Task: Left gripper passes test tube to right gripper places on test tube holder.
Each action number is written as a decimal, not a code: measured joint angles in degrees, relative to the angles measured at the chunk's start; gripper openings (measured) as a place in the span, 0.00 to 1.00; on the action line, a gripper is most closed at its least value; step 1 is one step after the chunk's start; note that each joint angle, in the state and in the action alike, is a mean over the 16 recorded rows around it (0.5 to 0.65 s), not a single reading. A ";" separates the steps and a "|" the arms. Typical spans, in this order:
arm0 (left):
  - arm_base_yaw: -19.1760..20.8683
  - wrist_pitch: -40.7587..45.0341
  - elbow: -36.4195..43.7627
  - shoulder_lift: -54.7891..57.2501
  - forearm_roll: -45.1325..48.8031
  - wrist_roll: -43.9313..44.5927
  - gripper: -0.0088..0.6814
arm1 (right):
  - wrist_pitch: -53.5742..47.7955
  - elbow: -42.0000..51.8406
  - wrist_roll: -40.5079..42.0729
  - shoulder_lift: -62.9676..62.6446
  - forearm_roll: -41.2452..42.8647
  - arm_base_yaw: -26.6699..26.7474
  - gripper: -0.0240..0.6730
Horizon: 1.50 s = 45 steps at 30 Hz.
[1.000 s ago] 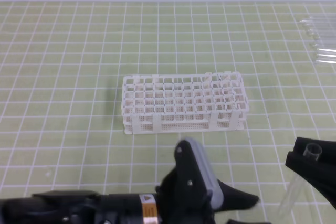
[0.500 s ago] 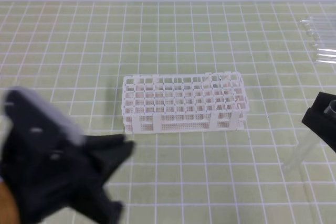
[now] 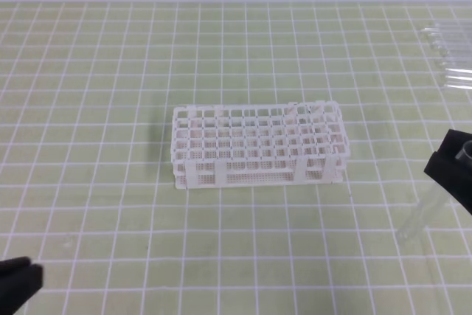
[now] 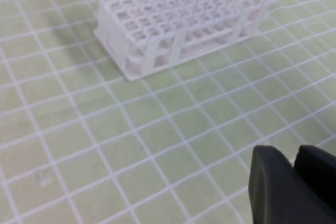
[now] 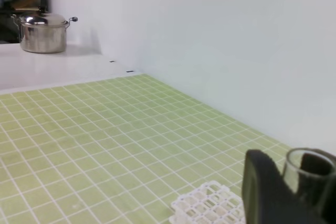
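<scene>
The test tube (image 3: 424, 208) is held clenched near its rim by the right tool (image 3: 456, 170), at 3 o'clock of the test tube holder (image 3: 257, 145). The left tool (image 4: 294, 182), withdrawn to 7 o'clock since a second ago, is seen nearly shut on nothing. The handover is judged complete; insertion remains.

I see matt white plastic on the test tube holder (image 3: 257, 145), clear glossy glass on the test tube (image 3: 422, 212), matt black plastic on the right tool (image 3: 451, 170), and a shiny steel pot (image 5: 43, 32) upper left.
</scene>
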<state>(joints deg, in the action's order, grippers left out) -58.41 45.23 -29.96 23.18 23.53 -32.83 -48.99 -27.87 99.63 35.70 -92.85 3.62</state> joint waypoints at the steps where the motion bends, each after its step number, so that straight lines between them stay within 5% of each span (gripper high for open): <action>1: 0.00 1.29 0.04 -0.86 -0.33 0.11 0.02 | 0.00 0.00 0.00 0.00 0.00 0.00 0.05; 12: 0.00 8.20 0.05 -4.15 -1.00 0.15 0.02 | -0.07 0.00 -0.02 0.00 0.00 0.00 0.05; 33: 0.01 8.16 0.05 -4.01 -0.73 0.21 0.02 | -1.12 0.00 -0.11 0.00 0.00 0.00 0.05; 45: 0.00 8.29 0.05 -4.15 -0.74 0.18 0.02 | 9.41 -1.51 -7.17 0.00 8.11 0.19 0.05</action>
<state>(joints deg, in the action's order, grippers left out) -58.41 53.52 -29.92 19.03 22.79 -32.66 -39.58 -29.37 92.46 35.70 -84.74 3.81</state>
